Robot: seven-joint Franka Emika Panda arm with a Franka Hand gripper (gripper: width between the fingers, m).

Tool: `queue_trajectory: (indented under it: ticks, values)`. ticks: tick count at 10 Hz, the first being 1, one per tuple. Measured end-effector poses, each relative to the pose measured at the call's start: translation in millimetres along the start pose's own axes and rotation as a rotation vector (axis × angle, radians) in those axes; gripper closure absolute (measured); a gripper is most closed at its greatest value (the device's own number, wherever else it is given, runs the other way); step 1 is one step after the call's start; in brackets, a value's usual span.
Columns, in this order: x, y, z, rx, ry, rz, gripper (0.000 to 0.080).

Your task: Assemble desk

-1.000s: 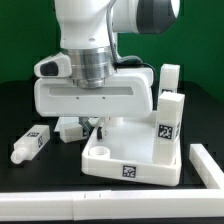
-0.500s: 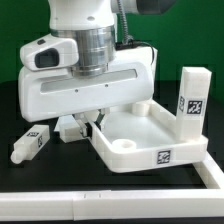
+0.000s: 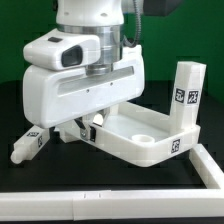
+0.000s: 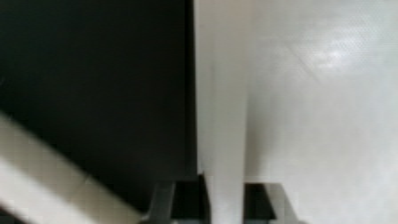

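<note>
Pincer (image 3: 88, 128) grips the desk panel (image 3: 135, 150) at its left rim, right of a loose leg (image 3: 27, 143). Only the wrist view shows the rim clamped between both fingers (image 4: 173, 202).

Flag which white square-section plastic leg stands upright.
The tagged leg at the exterior view's right, in the corner of the white rimmed panel; the other leg, at the left, lies flat on the black table.
</note>
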State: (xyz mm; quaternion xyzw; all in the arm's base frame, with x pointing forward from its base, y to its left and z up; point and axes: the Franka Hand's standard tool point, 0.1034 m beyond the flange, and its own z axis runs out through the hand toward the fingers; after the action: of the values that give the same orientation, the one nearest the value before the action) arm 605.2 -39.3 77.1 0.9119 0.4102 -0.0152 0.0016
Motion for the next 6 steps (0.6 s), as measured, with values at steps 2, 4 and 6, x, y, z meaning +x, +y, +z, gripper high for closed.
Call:
queue_trajectory:
  ticks: [2,4,6]
  values:
    - [33.0,20.4,0.3,-0.026,-0.003,-0.245,0.0745]
    - [23.7,21.3,4.4,-0.027,-0.014,-0.382,0.0745]
    - [21.6,22.9,5.2,-0.035,-0.042,-0.510,0.0745]
